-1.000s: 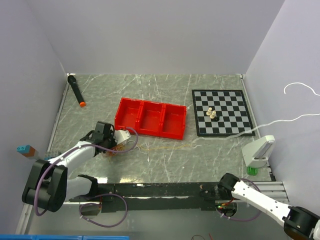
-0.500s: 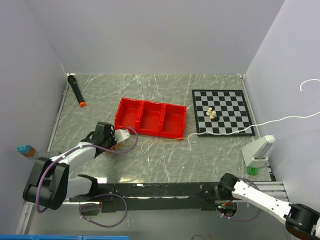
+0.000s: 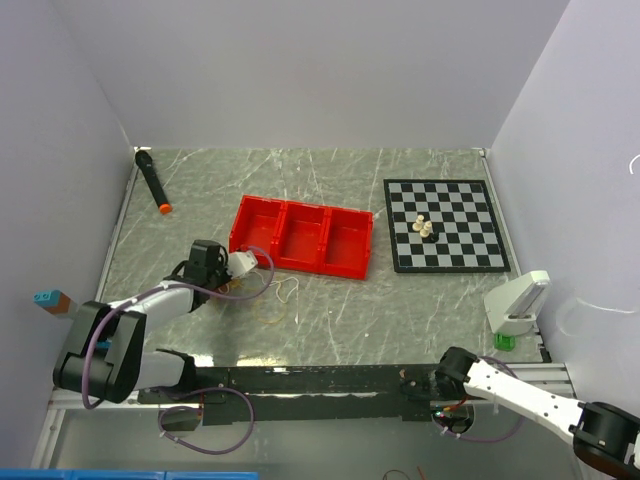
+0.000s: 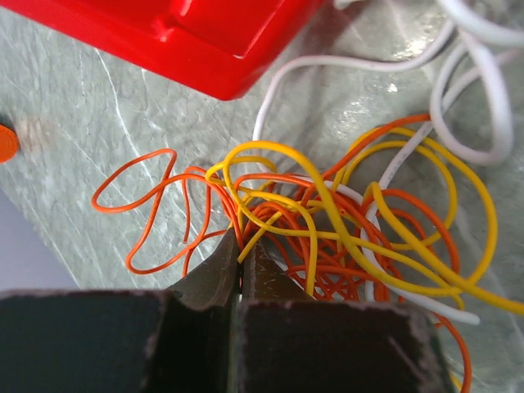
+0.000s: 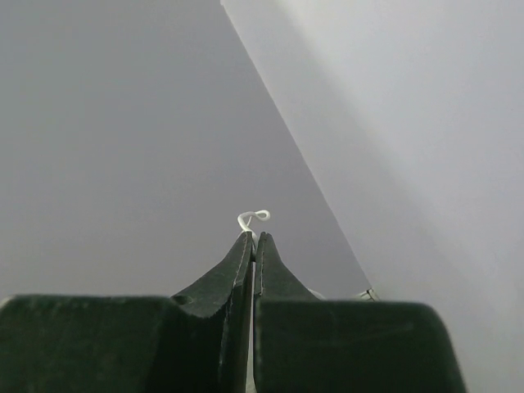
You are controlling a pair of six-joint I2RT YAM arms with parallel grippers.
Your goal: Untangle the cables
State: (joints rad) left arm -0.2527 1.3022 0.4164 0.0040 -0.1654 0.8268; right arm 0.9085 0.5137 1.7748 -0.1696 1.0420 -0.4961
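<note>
The cables (image 4: 352, 221) lie as a tangle of orange, yellow and white strands on the table just below the red tray (image 4: 188, 41). My left gripper (image 4: 240, 255) is shut, with orange and yellow strands pinched at its tips. From above, the small bundle (image 3: 274, 303) sits right of the left gripper (image 3: 250, 270), near the tray's front wall (image 3: 300, 265). My right gripper (image 5: 253, 237) is shut on the curled end of a white cable (image 5: 254, 218) and points at the bare wall. It is out of the top view, where a bit of white cable (image 3: 634, 160) shows at the right edge.
A chessboard (image 3: 470, 235) with small pieces (image 3: 423, 227) lies right of the tray. A black microphone with an orange tip (image 3: 152, 180) rests at the far left. A white device on a green base (image 3: 517, 305) stands at the right edge. Walls enclose the table.
The white cable that stretched across the table to the right has been drawn up and away out of the bundle. The left gripper has shifted slightly towards the tray, still shut on the strands.
</note>
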